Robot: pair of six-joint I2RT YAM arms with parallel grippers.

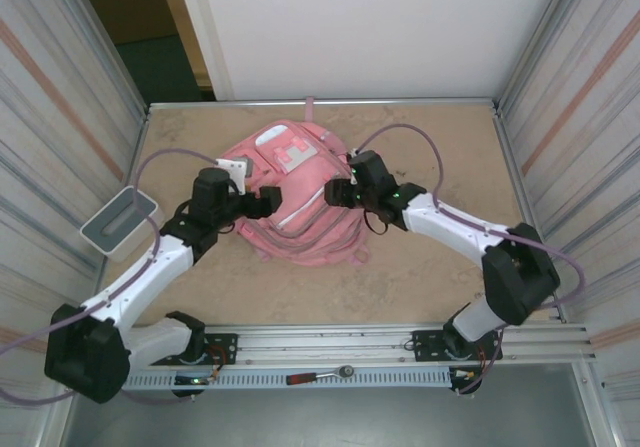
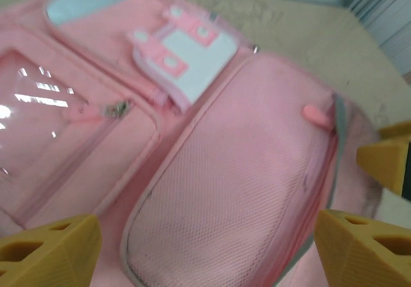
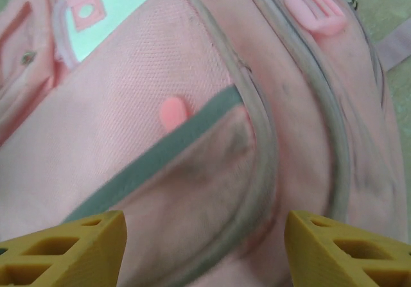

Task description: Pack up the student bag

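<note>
The student bag [image 1: 300, 229] lay flat mid-worktop [image 1: 440, 157]. My left end effector [image 1: 264, 203] and right end effector [image 1: 337, 193] hovered at it, fingers apart, empty. Risk: a closing finger pinches loose fabric and drags the bag.

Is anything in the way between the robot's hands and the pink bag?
No, nothing visible. The left gripper and right gripper hang open right over the student bag, with just its pink fabric below them. The grey-white box sits off to the side.
</note>
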